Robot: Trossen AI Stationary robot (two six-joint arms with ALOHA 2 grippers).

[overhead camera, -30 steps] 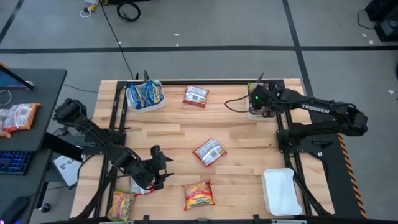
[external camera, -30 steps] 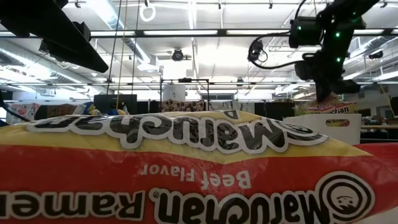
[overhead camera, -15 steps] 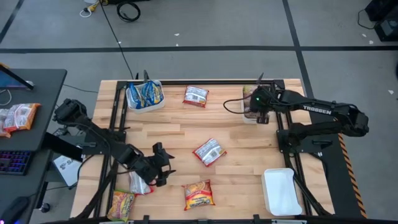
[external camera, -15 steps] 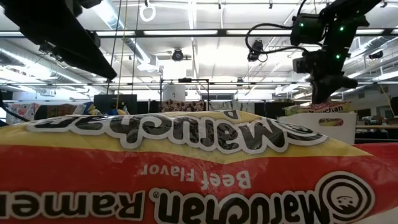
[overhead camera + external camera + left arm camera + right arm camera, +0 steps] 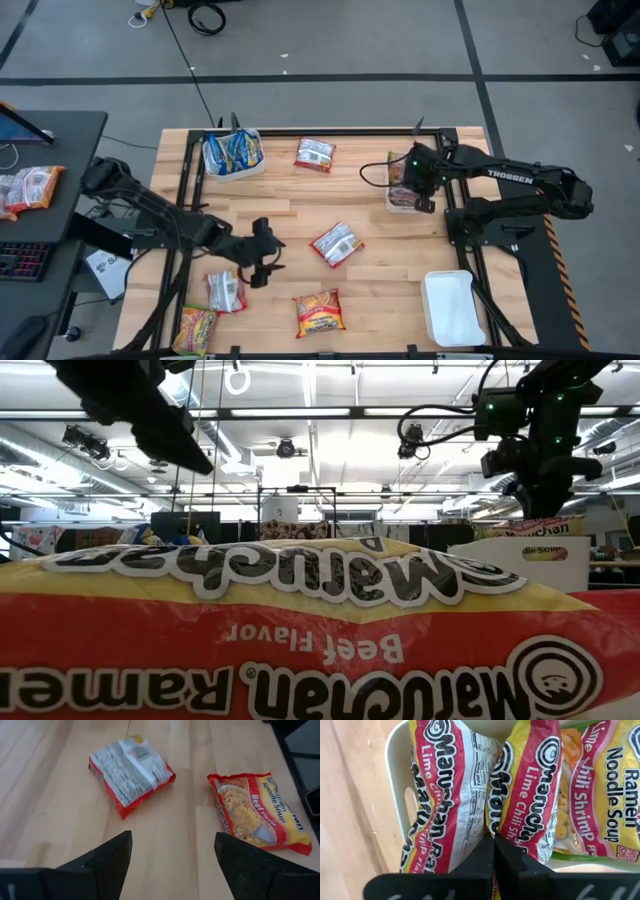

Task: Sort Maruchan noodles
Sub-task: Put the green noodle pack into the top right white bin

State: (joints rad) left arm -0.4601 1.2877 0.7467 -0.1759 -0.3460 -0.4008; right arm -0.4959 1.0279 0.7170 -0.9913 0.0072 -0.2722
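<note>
Low view is almost filled by one packet (image 5: 320, 630) lying right before the lens; its print reads upside down "Maruchan Ramen" and "Beef Flavor". Behind it, at the right, stands a white tray (image 5: 540, 563) with the right arm above it.

From the high view this same beef packet (image 5: 319, 312) lies at the near edge of the table (image 5: 300, 215), with a yellow-green packet (image 5: 196, 328) and a silver-red one (image 5: 226, 291) to its left. The left gripper (image 5: 263, 262) hangs just beyond them, fingers spread wide and holding nothing. Its wrist view shows what the high view cannot: the words "Noodle Soup" and "Beef Flavor" on the orange-red packet (image 5: 260, 813).

Farther on, another silver-red packet (image 5: 336, 243) lies mid-table. The right gripper (image 5: 412, 190) is over the tray at the right; its fingers (image 5: 485, 857) are pressed together, with nothing seen between them. Its wrist view reads "Maruchan", "Lime Chili Shrimp" and "Ramen Noodle Soup" on the packets (image 5: 530, 785) standing in that tray (image 5: 400, 795).

At the far edge are a tray of blue packets (image 5: 232, 152) and one more silver-red packet (image 5: 315, 154).
</note>
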